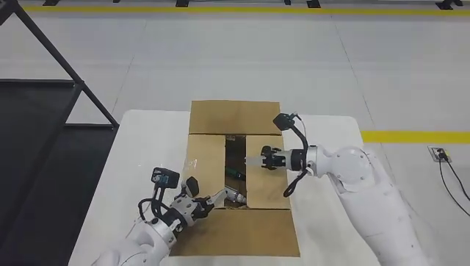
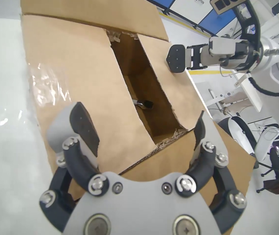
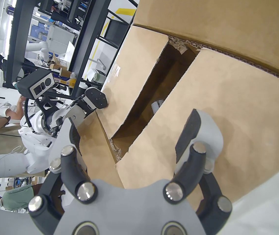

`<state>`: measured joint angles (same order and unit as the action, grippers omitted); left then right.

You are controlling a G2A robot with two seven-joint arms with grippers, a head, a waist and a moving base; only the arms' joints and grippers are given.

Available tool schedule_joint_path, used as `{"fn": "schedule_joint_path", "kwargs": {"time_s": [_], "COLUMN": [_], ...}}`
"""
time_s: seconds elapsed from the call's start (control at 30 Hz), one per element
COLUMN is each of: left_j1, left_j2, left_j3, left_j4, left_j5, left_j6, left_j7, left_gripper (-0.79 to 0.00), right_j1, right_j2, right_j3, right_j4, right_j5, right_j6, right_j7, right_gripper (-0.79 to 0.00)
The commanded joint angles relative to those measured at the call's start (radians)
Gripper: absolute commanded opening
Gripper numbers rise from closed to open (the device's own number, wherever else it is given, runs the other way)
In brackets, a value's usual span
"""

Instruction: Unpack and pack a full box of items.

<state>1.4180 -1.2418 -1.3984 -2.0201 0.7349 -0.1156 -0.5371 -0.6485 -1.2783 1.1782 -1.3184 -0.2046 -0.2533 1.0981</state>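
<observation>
Brown cardboard box [image 1: 209, 167] sits in the middle of the white worktop [image 1: 147, 148]. Its far and near outer flaps lie folded out flat. The two inner side flaps are nearly level, leaving a narrow gap between them. Down in that gap lies a small silver-and-black item [image 2: 143, 103], with other contents too dark to tell. A patch of clear crinkled film [image 2: 46, 84] clings to one inner flap. The left pincer [image 2: 139, 121] is open, its fingers spread wide over the near end of the gap. The right pincer [image 3: 133, 124] is open too, held just above the opposite inner flap by the gap's edge.
</observation>
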Motion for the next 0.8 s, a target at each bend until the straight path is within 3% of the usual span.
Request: {"fn": "schedule_joint_path", "kwargs": {"time_s": [0.0, 0.5, 0.77], "left_j1": [-0.004, -0.026, -0.028], "left_j2": [0.001, 0.006, 0.008], "left_j3": [-0.002, 0.009, 0.014], "left_j4": [0.003, 0.024, 0.026], "left_j5": [-0.011, -0.027, -0.02], "left_j6": [0.0, 0.009, 0.035], "left_j7": [-0.009, -0.022, -0.011], "left_gripper": [0.0, 0.0, 0.0], "right_j1": [0.005, 0.013, 0.0], "right_j2": [0.0, 0.011, 0.022], "right_j3": [-0.006, -0.034, -0.039], "right_j4": [0.017, 0.018, -0.028], "right_j5": [0.005, 0.001, 0.012], "right_j6": [-0.003, -0.035, -0.115], "right_j7": [-0.001, -0.002, 0.028], "right_gripper": [0.0, 0.0, 0.0]}}
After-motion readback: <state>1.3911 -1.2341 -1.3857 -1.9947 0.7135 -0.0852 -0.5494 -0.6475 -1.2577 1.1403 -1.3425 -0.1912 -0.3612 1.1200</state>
